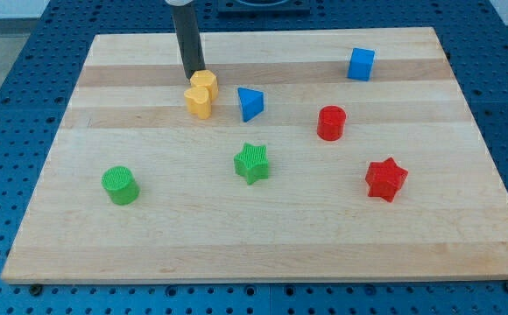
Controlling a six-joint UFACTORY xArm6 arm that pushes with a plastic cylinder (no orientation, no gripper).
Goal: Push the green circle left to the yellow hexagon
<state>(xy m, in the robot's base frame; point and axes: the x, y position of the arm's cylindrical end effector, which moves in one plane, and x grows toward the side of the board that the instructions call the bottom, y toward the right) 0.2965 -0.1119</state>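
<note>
Task not yet advanced: green circle (120, 185) near the table (464, 245) edge at the view's lower left, well apart from the yellow hexagon (204, 82). Tip (190, 73) just beside, possibly touching, that hexagon, which abuts a second yellow block (199, 101), shape unclear. No hand fitted; bare rod only. Open room between circle and yellow pair. Green star (252, 163) aside.

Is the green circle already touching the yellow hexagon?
Apart. The camera view shows the green circle near the board's lower left and the yellow hexagon near the top, with bare wood between them. My tip is beside the hexagon.
</note>
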